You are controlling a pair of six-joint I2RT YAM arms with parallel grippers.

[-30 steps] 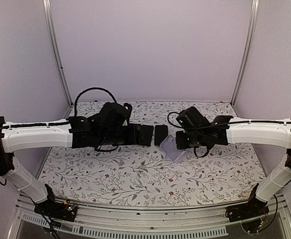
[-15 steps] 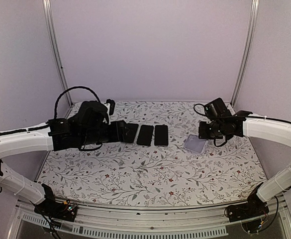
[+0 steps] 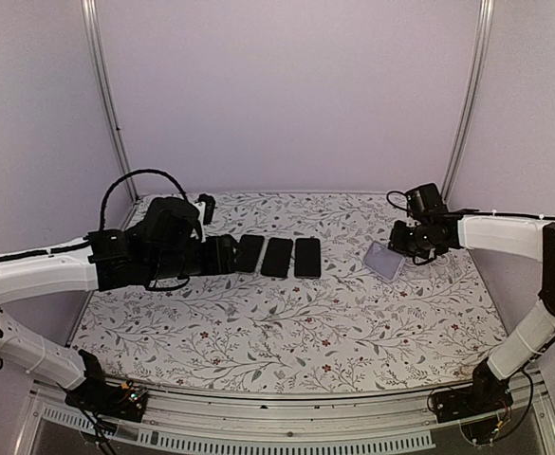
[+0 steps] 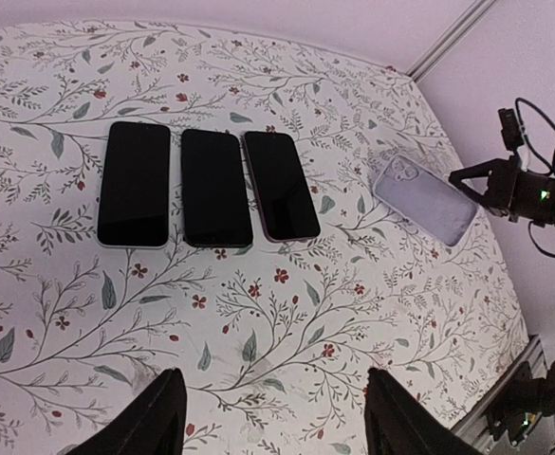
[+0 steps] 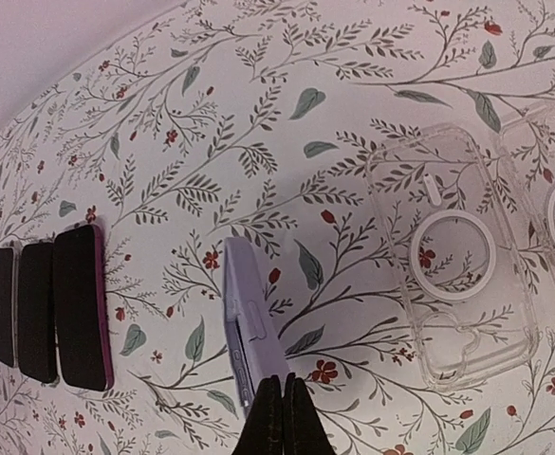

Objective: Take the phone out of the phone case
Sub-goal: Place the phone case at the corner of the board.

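You find the right gripper [image 5: 277,398] at the right side of the table [image 3: 286,322], with its jaws pressed together and pinching one end of the phone case [image 5: 247,327]. The phone case is pale lavender. It sits tilted on its long edge in the right wrist view, with its free end pointing toward the middle of the table. You cannot tell from these views whether it touches the cloth. Just to its right, two clear shells [image 5: 453,256] lie flat and side by side on the floral cloth. The left gripper [image 4: 275,379] hovers over the left part of the table with its jaws spread wide, gripping nothing. Ahead of it, three black phones [image 4: 215,187] lie flat in a close row, screens up, well apart from the phone case.
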